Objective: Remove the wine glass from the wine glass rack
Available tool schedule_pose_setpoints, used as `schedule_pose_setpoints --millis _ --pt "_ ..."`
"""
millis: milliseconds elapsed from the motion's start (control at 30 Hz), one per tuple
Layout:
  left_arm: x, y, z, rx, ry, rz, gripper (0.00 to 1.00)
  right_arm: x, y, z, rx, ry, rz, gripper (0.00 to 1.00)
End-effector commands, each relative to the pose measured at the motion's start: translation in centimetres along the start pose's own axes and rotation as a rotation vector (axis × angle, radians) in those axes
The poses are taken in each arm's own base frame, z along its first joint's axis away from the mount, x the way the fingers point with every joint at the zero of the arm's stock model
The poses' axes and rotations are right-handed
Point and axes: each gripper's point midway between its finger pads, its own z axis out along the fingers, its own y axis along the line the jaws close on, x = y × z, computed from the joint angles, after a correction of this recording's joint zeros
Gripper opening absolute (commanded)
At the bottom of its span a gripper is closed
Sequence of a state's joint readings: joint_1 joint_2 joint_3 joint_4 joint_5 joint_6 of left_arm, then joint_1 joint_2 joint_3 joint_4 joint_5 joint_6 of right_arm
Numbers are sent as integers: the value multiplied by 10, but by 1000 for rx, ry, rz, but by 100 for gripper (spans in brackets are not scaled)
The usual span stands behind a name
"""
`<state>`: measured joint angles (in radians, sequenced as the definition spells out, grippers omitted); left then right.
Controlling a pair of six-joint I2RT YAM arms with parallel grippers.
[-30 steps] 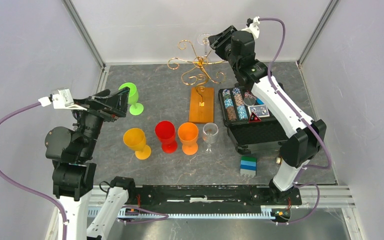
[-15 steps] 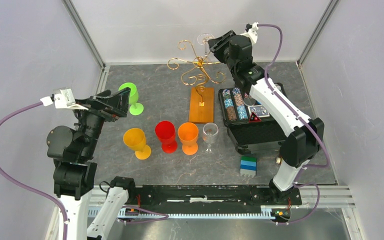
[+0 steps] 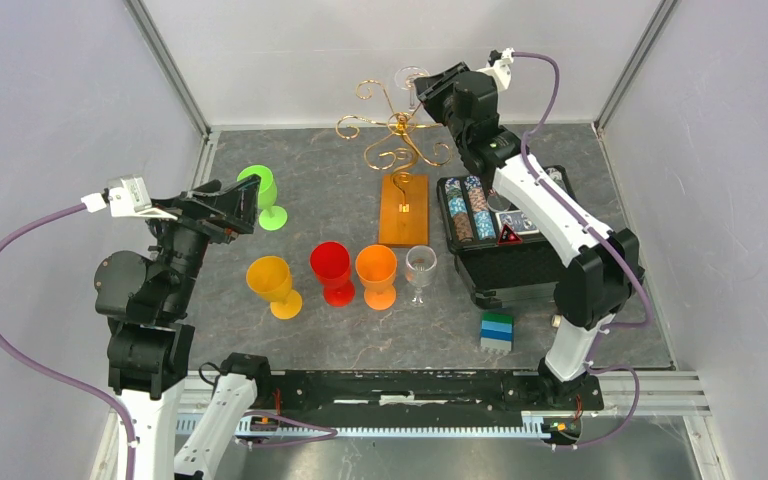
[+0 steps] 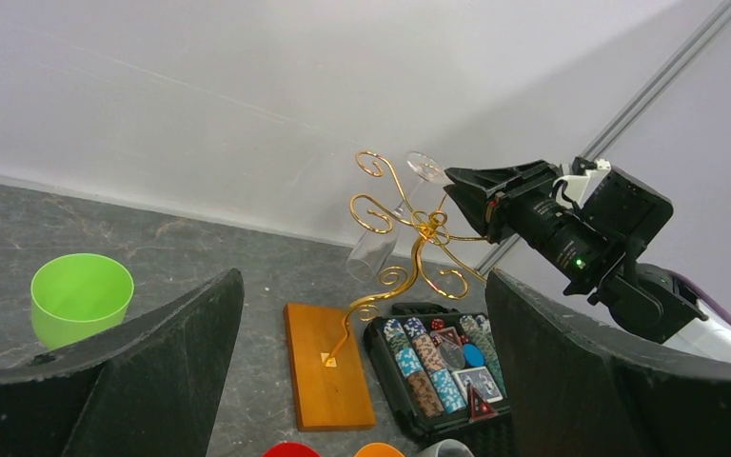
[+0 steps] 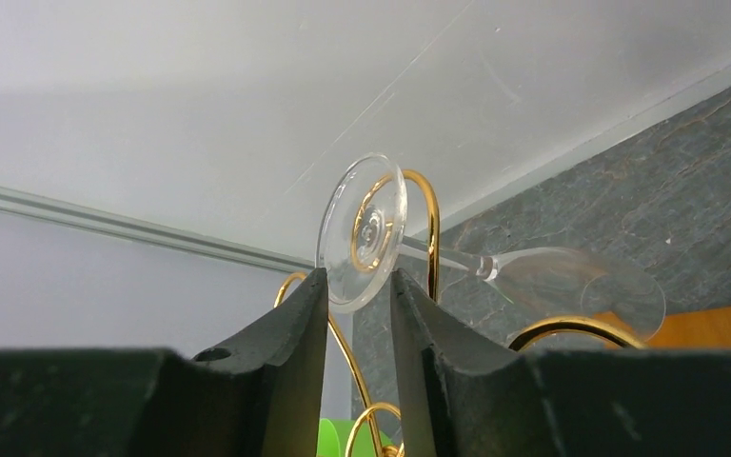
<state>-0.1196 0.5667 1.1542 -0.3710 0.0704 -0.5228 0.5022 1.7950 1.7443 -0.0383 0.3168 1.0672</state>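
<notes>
The wine glass (image 3: pixel 411 78) hangs tilted on the wine glass rack (image 3: pixel 400 128), a gold wire stand on a wooden base (image 3: pixel 403 210) at the back. My right gripper (image 3: pixel 426 90) is at the glass's foot. In the right wrist view the round foot (image 5: pixel 362 228) sits between the fingertips of the right gripper (image 5: pixel 359 278), the jaws still part open around its lower rim, and the bowl (image 5: pixel 571 286) points away beyond the gold wire (image 5: pixel 430 214). My left gripper (image 3: pixel 245 195) is wide open and empty by the green cup; its view shows the glass (image 4: pixel 375 249) and the rack (image 4: pixel 425 228).
A green cup (image 3: pixel 260 190) stands at the left. Yellow (image 3: pixel 272 280), red (image 3: pixel 332 268) and orange (image 3: pixel 377 272) cups and a clear glass (image 3: pixel 420 268) stand in a row at the middle. A black poker-chip case (image 3: pixel 500 228) and a blue-green block (image 3: pixel 497 331) are on the right.
My right gripper has stayed at the hanging glass's foot. The left arm has not moved.
</notes>
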Motion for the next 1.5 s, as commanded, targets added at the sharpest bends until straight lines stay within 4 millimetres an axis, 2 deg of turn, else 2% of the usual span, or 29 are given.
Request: schedule_pose_setpoints --millis 0,433,767,1033,1200,1400,1467 --pt "-2 6 -1 -23 -10 44 100 -13 4 9 -11 -72 34 34" --pt "-4 8 -4 -35 -15 61 100 -1 3 22 -53 -54 131 31" --pt "-5 10 -5 -43 -24 71 100 3 0 21 -24 -22 185 34" --pt "-7 9 -7 -45 -32 69 100 -1 3 18 -32 -27 196 1" --pt "-9 9 -8 -46 -37 72 100 -13 20 12 -87 -46 185 0" --pt "-8 9 -8 -46 -35 67 100 -37 41 0 -152 -113 151 0" --pt "-7 9 -8 -46 -35 66 100 -41 42 -1 -158 -129 138 0"
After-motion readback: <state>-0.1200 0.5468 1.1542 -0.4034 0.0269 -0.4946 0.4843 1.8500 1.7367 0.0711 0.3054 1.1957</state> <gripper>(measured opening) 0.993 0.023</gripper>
